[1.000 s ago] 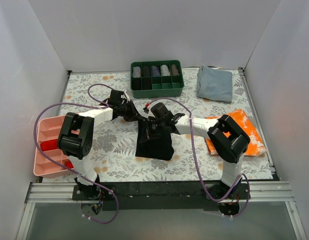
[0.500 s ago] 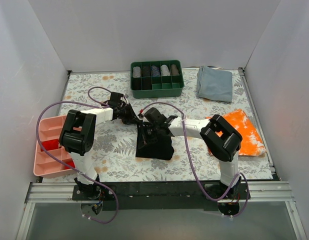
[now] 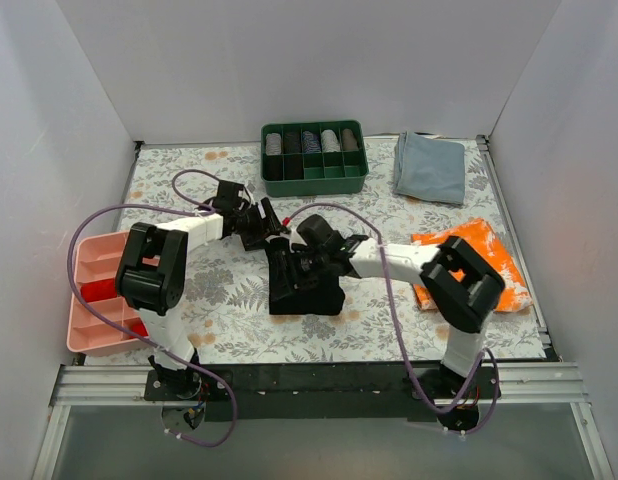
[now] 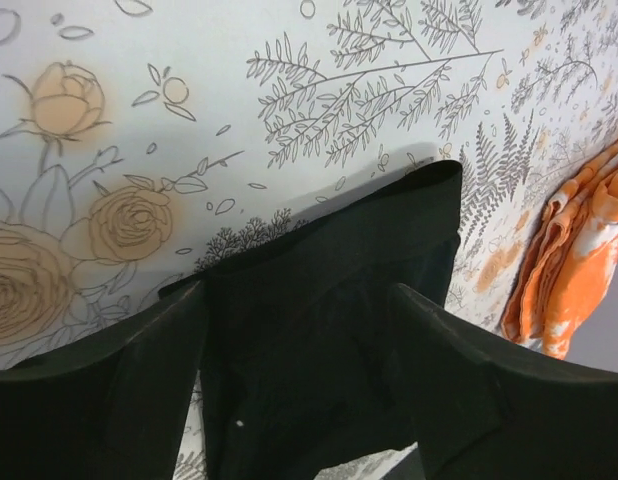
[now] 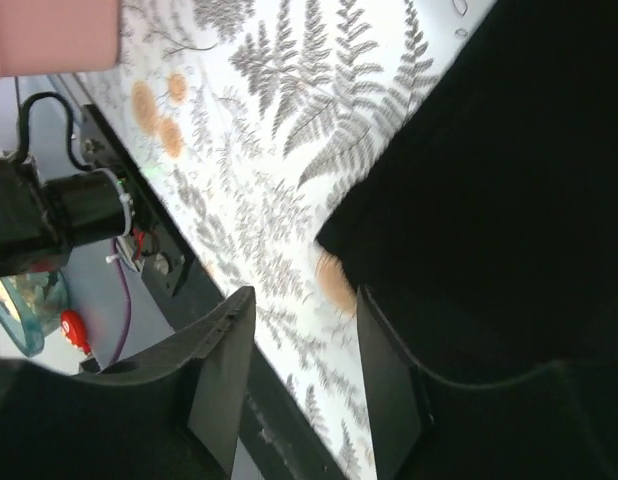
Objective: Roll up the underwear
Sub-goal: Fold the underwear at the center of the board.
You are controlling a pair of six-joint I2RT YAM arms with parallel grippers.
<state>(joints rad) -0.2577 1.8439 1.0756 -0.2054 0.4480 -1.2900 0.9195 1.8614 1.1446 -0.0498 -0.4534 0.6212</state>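
Note:
The black underwear (image 3: pixel 307 287) lies bunched and folded on the flowered tablecloth at mid-table. My left gripper (image 3: pixel 268 233) hovers at its far-left corner, jaws open. In the left wrist view the underwear (image 4: pixel 329 270) fills the gap between the two spread fingers (image 4: pixel 139 385), and the left gripper (image 4: pixel 299 370) grips nothing. My right gripper (image 3: pixel 307 262) sits over the underwear's left edge. In the right wrist view it (image 5: pixel 304 370) is open with only tablecloth between the fingers (image 5: pixel 217 375), and the underwear (image 5: pixel 509 180) lies just to the right.
A green box (image 3: pixel 313 157) of rolled items stands at the back. A grey-blue folded cloth (image 3: pixel 430 166) lies at the back right, an orange-and-white cloth (image 3: pixel 481 262) at the right, also seen as the orange cloth (image 4: pixel 569 260). A pink tray (image 3: pixel 94 295) sits at the left edge.
Both grippers were shut on the underwear's left edge and have now opened and let it go. The cloth has dropped flatter onto the table; the right gripper has shifted slightly.

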